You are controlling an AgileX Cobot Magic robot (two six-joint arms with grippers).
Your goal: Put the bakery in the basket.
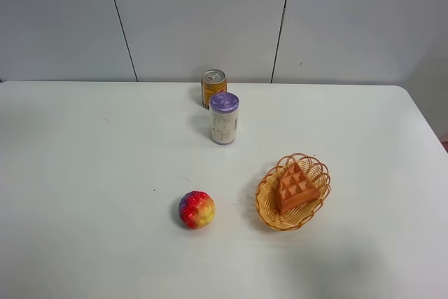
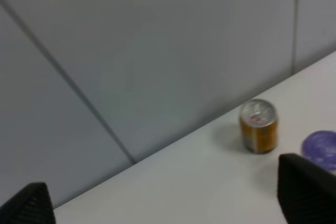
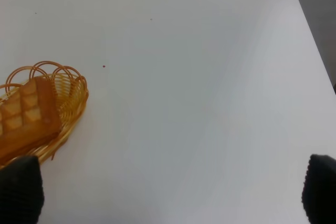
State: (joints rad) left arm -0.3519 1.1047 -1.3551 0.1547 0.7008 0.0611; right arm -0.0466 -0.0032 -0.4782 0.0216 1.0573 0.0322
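A white table (image 1: 84, 173) ran up to a pale panelled wall (image 1: 203, 19). Near the wall stood an orange can (image 1: 213, 88), upright. Just in front of it stood a purple-lidded can (image 1: 224, 118), also upright. A red-yellow ball (image 1: 197, 209) lay nearer, well apart from both cans.
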